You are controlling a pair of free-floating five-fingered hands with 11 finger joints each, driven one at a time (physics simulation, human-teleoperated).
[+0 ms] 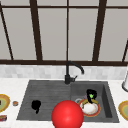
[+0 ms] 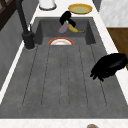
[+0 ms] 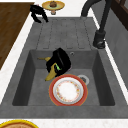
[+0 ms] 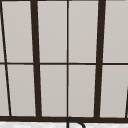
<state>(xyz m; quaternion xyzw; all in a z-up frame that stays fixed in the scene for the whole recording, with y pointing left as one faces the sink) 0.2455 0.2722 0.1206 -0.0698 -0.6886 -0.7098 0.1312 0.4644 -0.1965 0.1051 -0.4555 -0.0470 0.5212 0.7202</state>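
My right hand (image 3: 59,62) hangs over the sink basin (image 3: 37,87), fingers curled tight around an eggplant (image 2: 63,27), and a banana (image 3: 51,72) sits against the same grip, poking out below my palm. Just beneath and in front of that hand lies a red-rimmed plate (image 3: 68,91), beside the drain. My left hand (image 2: 110,65) floats over the draining board, well away, fingers loosely bent, holding nothing
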